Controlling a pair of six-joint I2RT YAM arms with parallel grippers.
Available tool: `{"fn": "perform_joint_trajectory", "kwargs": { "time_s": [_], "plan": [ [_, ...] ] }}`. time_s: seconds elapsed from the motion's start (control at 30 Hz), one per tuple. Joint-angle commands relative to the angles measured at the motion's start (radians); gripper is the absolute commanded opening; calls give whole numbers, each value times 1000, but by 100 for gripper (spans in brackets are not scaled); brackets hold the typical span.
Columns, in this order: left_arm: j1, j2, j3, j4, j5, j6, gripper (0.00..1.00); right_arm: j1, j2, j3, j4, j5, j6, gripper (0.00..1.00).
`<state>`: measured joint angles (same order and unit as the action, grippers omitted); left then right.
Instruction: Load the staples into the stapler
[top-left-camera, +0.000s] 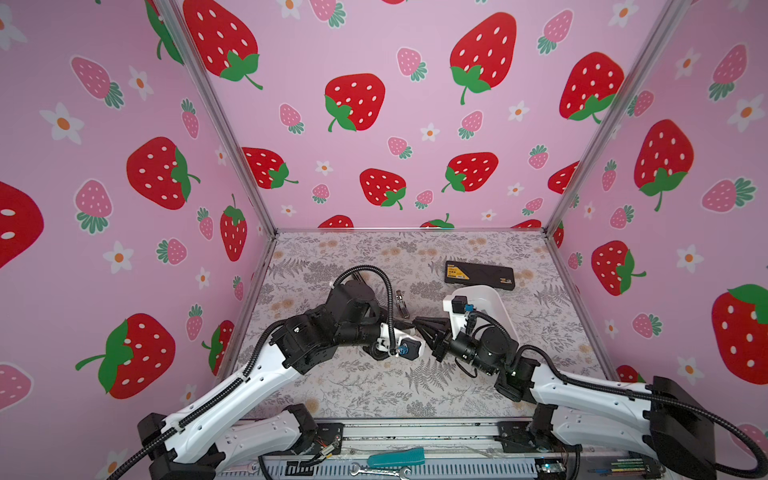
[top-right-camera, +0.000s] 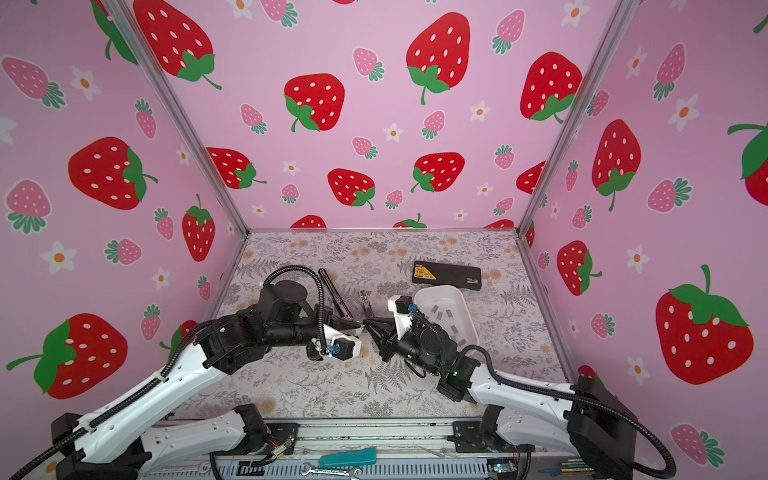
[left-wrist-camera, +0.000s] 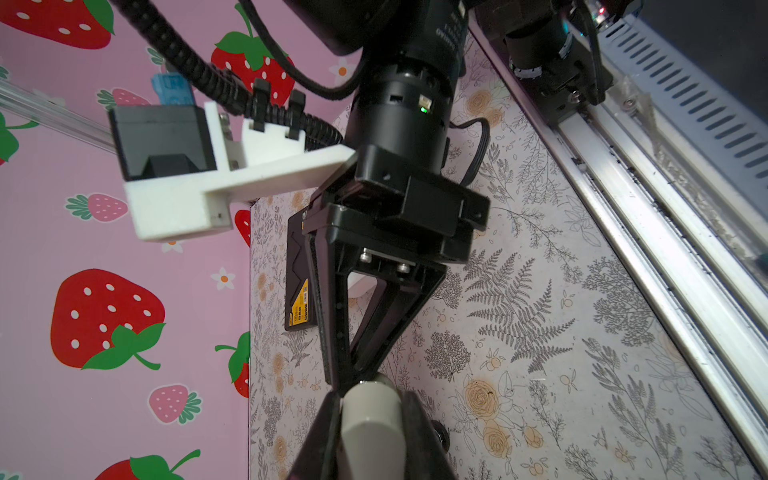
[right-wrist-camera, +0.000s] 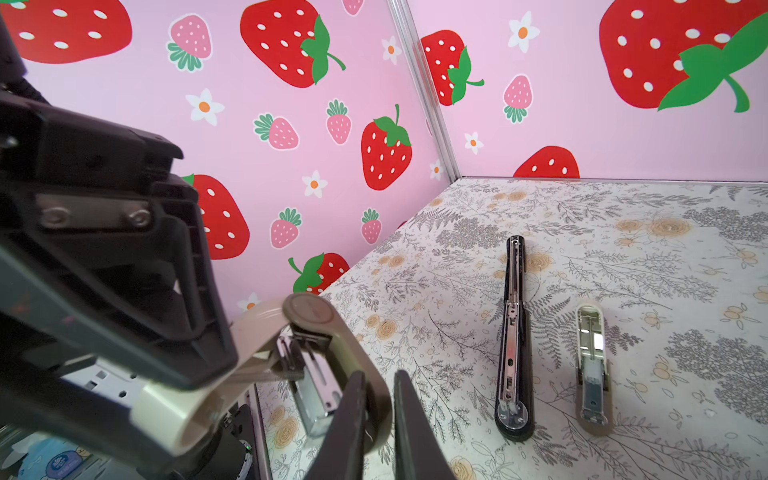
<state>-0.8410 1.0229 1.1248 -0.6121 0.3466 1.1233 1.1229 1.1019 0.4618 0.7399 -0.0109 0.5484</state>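
Over the middle of the worktop (top-left-camera: 374, 386), the stapler (right-wrist-camera: 309, 311) is being gripped by the left tool (left-wrist-camera: 370, 415), clamped on its body to steady it. The right tool (right-wrist-camera: 376, 399) is being pinched on the lid, probably keeping it open. The staples (top-right-camera: 442, 309) are sitting in the tray (top-right-camera: 440, 289) near the right edge.

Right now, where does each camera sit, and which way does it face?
Both top views: high above the robot's base, facing down at the table; left arm and right arm show.
Left wrist: on the left arm, facing the right gripper; own fingers show.
Right wrist: on the right arm, facing the left gripper and black stapler; own fingers show.
Shared: both wrist views show the beige stapler both grippers hold.
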Motion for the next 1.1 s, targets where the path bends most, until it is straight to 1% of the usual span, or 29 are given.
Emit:
{"fn": "perform_joint_trajectory", "kwargs": {
  "time_s": [0.0,0.23,0.7,0.77,0.87,1.07],
  "plan": [
    [-8,-3,18,51,106,4,0,7,31,29,13,-42,3,17],
    [-7,-10,19,58,162,-3,0,8,75,42,41,-60,11,16],
    [3,-13,9,76,176,-16,0,9,86,32,85,-78,10,16],
    [10,-16,7,85,179,-21,0,9,75,28,73,-55,-3,18],
    [22,-17,4,95,187,-29,0,9,43,10,54,6,-36,25],
    [32,-13,7,90,193,-27,0,-1,-56,-43,-8,164,-116,33]
  ]
}}
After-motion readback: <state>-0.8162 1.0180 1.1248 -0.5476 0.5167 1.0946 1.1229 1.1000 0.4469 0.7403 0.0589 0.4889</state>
